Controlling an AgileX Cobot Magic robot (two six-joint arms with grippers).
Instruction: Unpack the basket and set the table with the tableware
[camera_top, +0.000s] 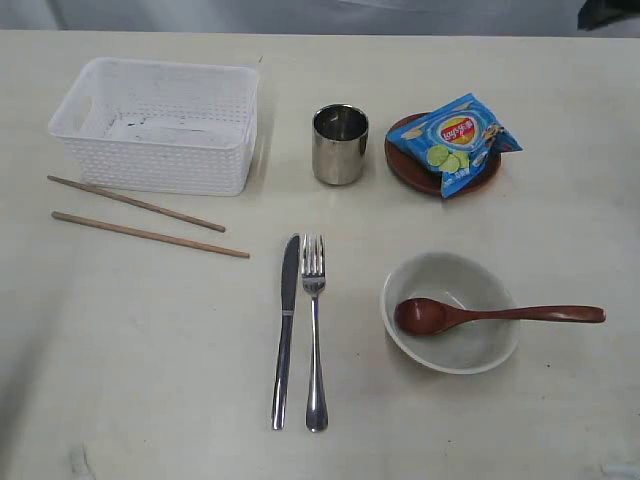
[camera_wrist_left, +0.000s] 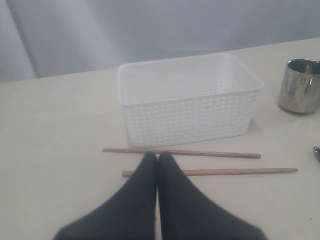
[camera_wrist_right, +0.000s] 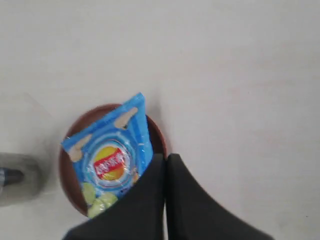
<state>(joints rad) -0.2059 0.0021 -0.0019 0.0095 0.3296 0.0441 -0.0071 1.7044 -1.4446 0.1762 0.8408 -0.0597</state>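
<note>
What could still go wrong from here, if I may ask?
1. The spoon lies in the bowl with its handle far past the rim; a passing arm could catch it and tip the bowl.
2. The chip bag lies loosely on the plate, overhanging it; a nudge could slide it off.
3. The shut left gripper is short of the nearer of the chopsticks, which might roll if brushed.

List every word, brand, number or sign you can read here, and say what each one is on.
On the chips bag: white lettering on a round red and yellow logo, too blurred to read in any view.
On the basket, cup and bowl: no text shows.
</note>
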